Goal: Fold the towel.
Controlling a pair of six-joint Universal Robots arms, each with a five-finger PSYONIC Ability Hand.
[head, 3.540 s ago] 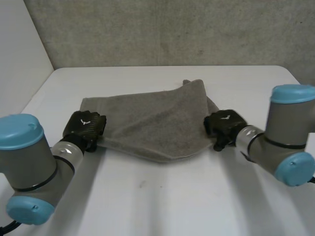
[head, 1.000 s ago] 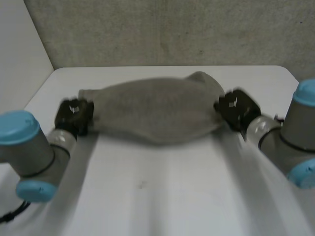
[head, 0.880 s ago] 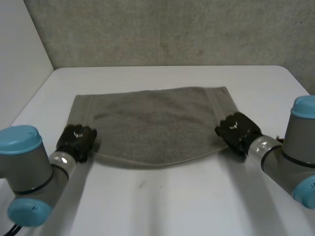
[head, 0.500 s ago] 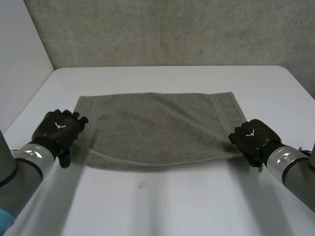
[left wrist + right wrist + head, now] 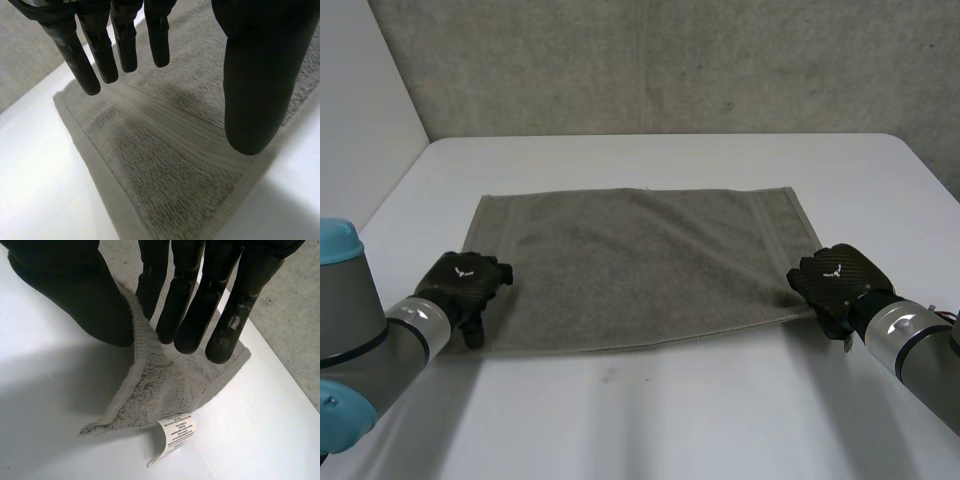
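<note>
The grey towel lies spread flat on the white table. My left hand hovers over its near left corner. Its fingers are straight and the thumb stands apart, with the towel lying free beneath them. My right hand is at the near right corner. There the thumb and fingers pinch a raised ridge of the towel. A white care label sticks out from under that corner.
A grey wall runs behind the table's far edge, and a white wall stands at the left. Bare table surface lies in front of the towel and along both of its sides.
The towel, held between both hands with its right part folded over, was spread and laid flat. My left hand has let go of its corner and opened. The right hand keeps its pinch.
</note>
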